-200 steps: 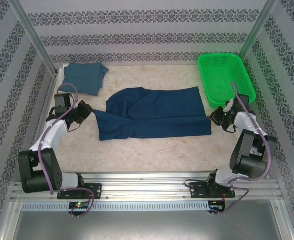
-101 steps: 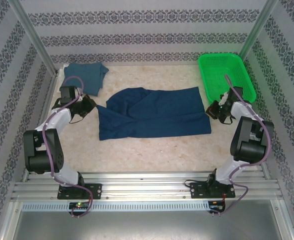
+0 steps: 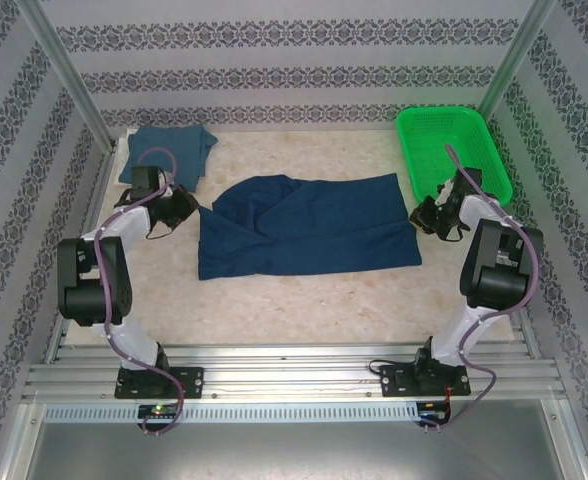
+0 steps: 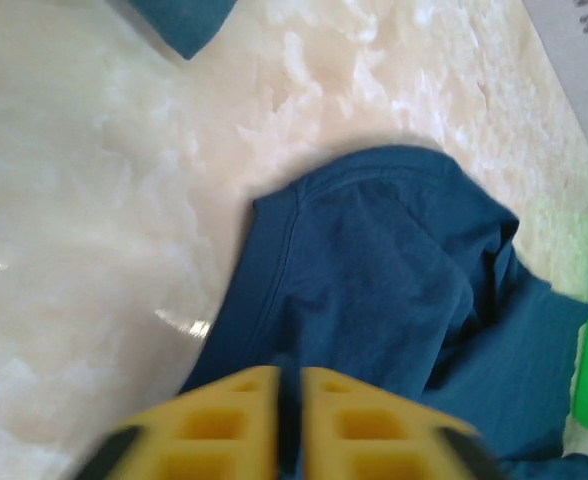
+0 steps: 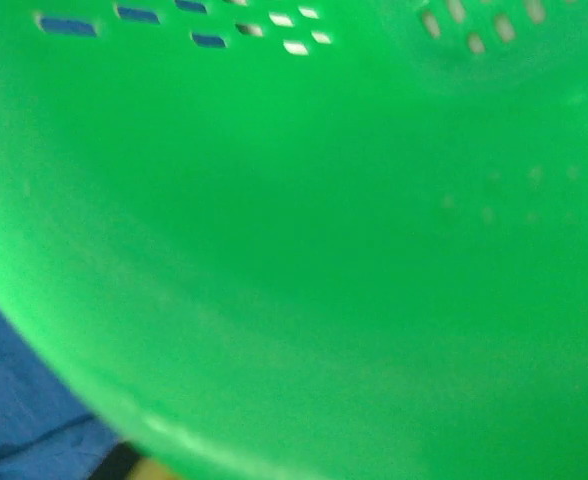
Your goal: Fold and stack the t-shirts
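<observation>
The navy t-shirt [image 3: 309,230] lies partly folded across the middle of the table, with its left part turned over itself. The teal t-shirt [image 3: 169,155] sits folded at the back left corner. My left gripper [image 3: 186,207] is above the navy shirt's left edge. In the left wrist view its yellow fingers [image 4: 224,420] stand a narrow slit apart over the navy cloth [image 4: 374,270]. My right gripper [image 3: 424,216] is at the shirt's right edge, close against the green basket. Its fingers are hidden in the right wrist view.
The green mesh basket [image 3: 452,155] stands at the back right, and its wall [image 5: 324,250] is very close to the right wrist camera. A corner of the teal shirt [image 4: 184,20] shows at the top of the left wrist view. Patterned walls enclose the table.
Both arms have come down and reached farther back. The left gripper moved toward the navy shirt's upper left edge. The right gripper moved back along the basket's side.
</observation>
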`<state>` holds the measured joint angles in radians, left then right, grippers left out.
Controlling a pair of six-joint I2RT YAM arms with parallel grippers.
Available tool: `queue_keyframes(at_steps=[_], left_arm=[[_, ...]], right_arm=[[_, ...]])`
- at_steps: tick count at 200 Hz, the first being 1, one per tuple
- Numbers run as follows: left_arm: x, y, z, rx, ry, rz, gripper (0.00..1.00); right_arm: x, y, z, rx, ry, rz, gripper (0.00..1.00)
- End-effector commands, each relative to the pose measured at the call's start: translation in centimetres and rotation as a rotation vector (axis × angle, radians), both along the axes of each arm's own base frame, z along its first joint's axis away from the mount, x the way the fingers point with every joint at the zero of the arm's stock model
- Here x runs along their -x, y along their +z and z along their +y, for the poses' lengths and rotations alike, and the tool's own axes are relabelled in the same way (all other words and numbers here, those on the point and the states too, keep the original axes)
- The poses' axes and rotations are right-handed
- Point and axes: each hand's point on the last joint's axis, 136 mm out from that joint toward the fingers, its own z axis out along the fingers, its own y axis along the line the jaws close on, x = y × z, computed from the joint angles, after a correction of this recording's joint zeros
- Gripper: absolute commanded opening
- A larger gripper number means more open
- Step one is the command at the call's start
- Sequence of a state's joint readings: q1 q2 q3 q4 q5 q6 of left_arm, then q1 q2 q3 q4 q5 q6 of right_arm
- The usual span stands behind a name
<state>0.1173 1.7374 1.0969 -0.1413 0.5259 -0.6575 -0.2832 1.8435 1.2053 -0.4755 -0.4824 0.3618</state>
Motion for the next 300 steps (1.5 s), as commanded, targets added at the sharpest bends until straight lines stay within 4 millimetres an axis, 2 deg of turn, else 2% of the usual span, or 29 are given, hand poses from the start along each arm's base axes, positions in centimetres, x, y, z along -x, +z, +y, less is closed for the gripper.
queue_keyframes(at_steps=[1,4,6,7,11,24,39,55,72,92,98,107,118,147,184,196,217,235,262,300], left_arm=[[-2.6,3.9,0.2,-0.015,-0.003,-0.120,0.52],[-2.5,4.4,0.3,-0.021,-0.002,-0.127,0.69],[-2.4,4.7,0.4,-0.025,0.000,-0.131,0.88],[-2.4,4.9,0.4,-0.027,0.002,-0.134,0.94],[-2.2,5.7,0.6,-0.040,0.008,-0.144,1.00],[-1.1,8.2,1.6,-0.096,0.037,-0.173,1.00],[1.5,10.1,2.6,-0.156,0.068,-0.148,1.00],[5.1,10.9,1.5,-0.141,0.057,-0.135,1.00],[10.1,9.3,0.5,-0.159,0.050,-0.074,1.00],[15.6,5.2,-0.6,-0.139,0.021,0.035,1.00],[16.7,4.0,-1.1,-0.127,0.006,0.062,0.99],[18.0,2.4,-1.5,-0.126,-0.010,0.108,0.93],[19.0,0.6,-2.2,-0.113,-0.033,0.156,0.86],[19.8,-1.7,-4.4,-0.045,-0.072,0.190,0.62],[20.2,-5.4,-5.5,-0.044,-0.102,0.260,0.53],[19.9,-6.1,-5.5,-0.052,-0.102,0.265,0.54],[19.6,-6.7,-4.1,-0.143,-0.073,0.279,0.53],[18.5,-6.1,-3.3,-0.172,-0.022,0.230,0.53],[17.1,-5.2,-3.6,-0.157,0.006,0.161,0.55],[16.2,-7.6,-3.8,-0.150,-0.002,0.210,0.56]], right_arm=[[-0.4,0.6,0.1,0.014,0.014,-0.005,0.45],[-0.4,0.9,-0.1,0.023,0.009,-0.013,0.50],[-0.3,1.0,-0.1,0.028,0.009,-0.017,0.51],[-0.3,1.1,-0.2,0.033,0.006,-0.019,0.53],[0.0,1.6,-0.6,0.063,-0.006,-0.027,0.62],[0.8,3.3,-1.1,0.115,-0.024,-0.058,0.75],[2.6,5.3,-1.5,0.170,-0.057,-0.074,0.85],[5.3,6.5,-1.0,0.179,-0.085,-0.085,0.87],[8.7,5.9,-0.1,0.167,-0.099,-0.055,0.87],[11.7,4.4,0.7,0.165,-0.096,-0.014,0.84],[12.3,4.0,0.9,0.163,-0.092,-0.005,0.83],[13.0,3.3,0.7,0.173,-0.101,0.015,0.81],[13.0,2.9,1.0,0.152,-0.102,0.018,0.79],[12.7,1.9,1.4,0.118,-0.107,0.032,0.70],[13.3,0.2,1.5,0.122,-0.101,0.070,0.63],[13.6,-0.1,1.6,0.115,-0.100,0.073,0.60],[13.7,-0.3,1.5,0.126,-0.101,0.081,0.58],[13.7,-0.7,1.6,0.120,-0.100,0.088,0.56],[13.4,-1.4,1.5,0.124,-0.104,0.094,0.56],[11.8,-2.7,1.1,0.115,-0.107,0.115,0.54]])
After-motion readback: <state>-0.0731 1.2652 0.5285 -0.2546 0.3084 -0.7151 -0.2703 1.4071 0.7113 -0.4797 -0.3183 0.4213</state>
